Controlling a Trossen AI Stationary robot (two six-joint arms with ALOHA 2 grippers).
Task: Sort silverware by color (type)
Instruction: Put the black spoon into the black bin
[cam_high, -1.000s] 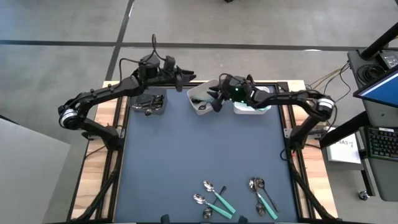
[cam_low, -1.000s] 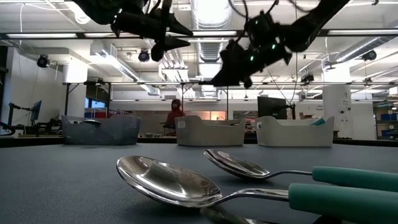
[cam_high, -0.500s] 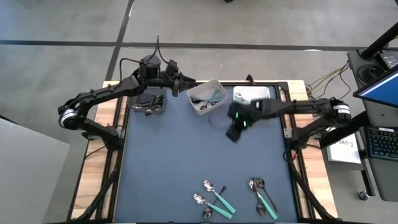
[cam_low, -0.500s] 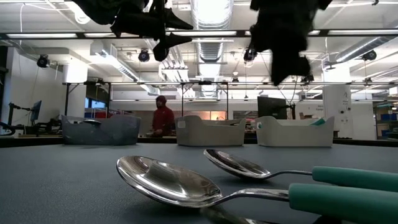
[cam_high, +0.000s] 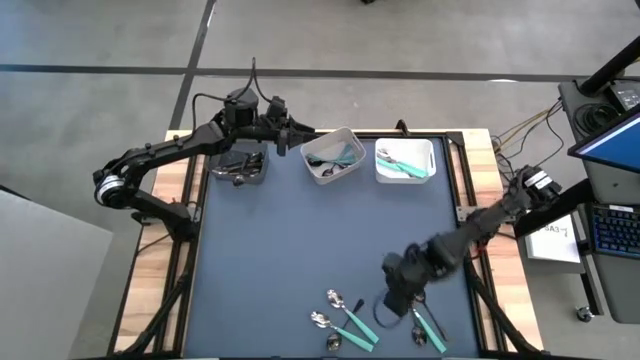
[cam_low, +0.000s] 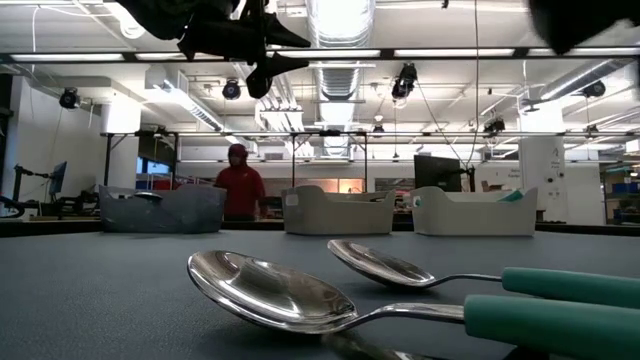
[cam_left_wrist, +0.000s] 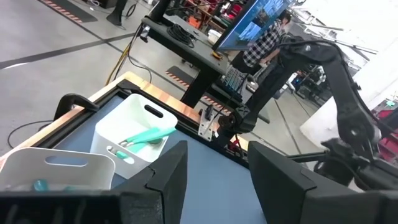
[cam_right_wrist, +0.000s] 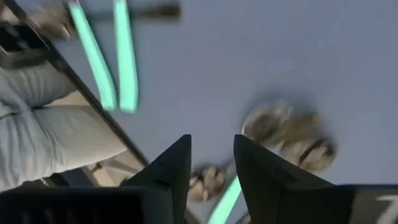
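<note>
Silverware is split between the bins at the desk's twelve o'clock edge and a leftover scatter at six. From the high view, the dark grey bin (cam_high: 238, 166) at about eleven o'clock holds dark-handled pieces, the tilted white bin (cam_high: 333, 157) at twelve has teal handles showing in it, and the second white bin (cam_high: 405, 160) just past twelve toward one also carries teal-handled pieces. I'd judge the sorting more than half done.

What is left lies down at six o'clock: a cluster of teal-handled spoons (cam_high: 345, 318) toward the centre, one dark handle seemingly mixed in, and a second small bunch of utensils, one teal-handled and the rest dark, just toward five. The low view shows two of those spoons (cam_low: 290, 290) lying flat, bowls up, on the blue desk (cam_high: 300, 240).

The right end effector (cam_high: 398, 292) hovers over the leftover pile, between the two clusters; in its wrist view the fingers (cam_right_wrist: 171, 168) stand moderately apart with nothing between them, blurred spoon heads below. The left end effector (cam_high: 295, 135) waits above the twelve o'clock edge, between the grey and tilted bins, fingers (cam_left_wrist: 168, 177) part open and empty.

Roughly half a dozen pieces remain, I'd reckon. A person in red stands far back in the room.
</note>
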